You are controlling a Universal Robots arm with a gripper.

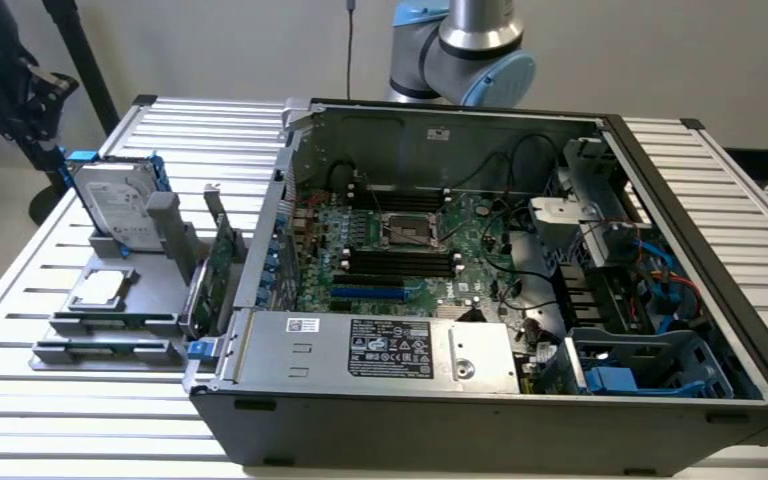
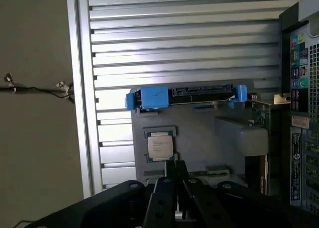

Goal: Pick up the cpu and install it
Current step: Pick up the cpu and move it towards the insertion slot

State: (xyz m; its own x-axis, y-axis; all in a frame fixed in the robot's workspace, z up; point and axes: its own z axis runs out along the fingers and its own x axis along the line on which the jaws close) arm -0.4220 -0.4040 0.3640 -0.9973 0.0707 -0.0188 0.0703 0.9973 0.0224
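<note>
The cpu lies flat, shiny top up, in a shallow pocket of a grey holder. The holder stands on the slatted metal table on the exterior view's left, just beside the open computer case. On the same holder, 1 hard drive in a blue frame stands upright behind the cpu, and a green card stands on edge between the holder and the case wall. In the wrist view the gripper hangs over this holder, and its 2 dark fingers meet at the tips with nothing between them (any gap there is a sliver). The cpu is near those tips but apart from them, untouched and not yet picked up. Past it are the blue frame of the hard drive seen edge-on, the pale grey holder, the table slats and the ported rear of the case. Inside the case, the green motherboard carries a square metal-framed socket near its middle. A labelled power supply lies along the near wall. The arm rises behind the case.
</note>
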